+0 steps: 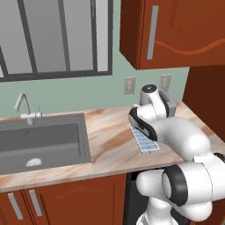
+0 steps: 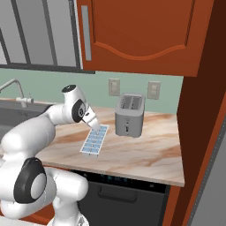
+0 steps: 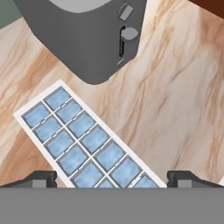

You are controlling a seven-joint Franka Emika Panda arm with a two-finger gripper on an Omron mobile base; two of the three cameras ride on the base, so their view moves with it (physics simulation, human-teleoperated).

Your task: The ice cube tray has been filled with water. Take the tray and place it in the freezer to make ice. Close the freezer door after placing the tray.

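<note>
A marbled counter [image 2: 145, 154] runs between a grey sink [image 1: 44, 140] and a tall cabinet side. On it stands a grey toaster [image 2: 129, 114], and just beside that lies the ice cube tray [image 2: 94, 140], flat and full of pale blue water. Your gripper [image 3: 111, 180] hovers over the tray's near end, jaws spread wide, holding nothing. Straddle the narrow width, close gently, and lift level so no water spills.

Even, bright, rendered light with no glare. The toaster [image 2: 129, 114] casts only a faint soft shadow on the counter [image 2: 150, 150] beside it. All views sharp; edges undistorted.
</note>
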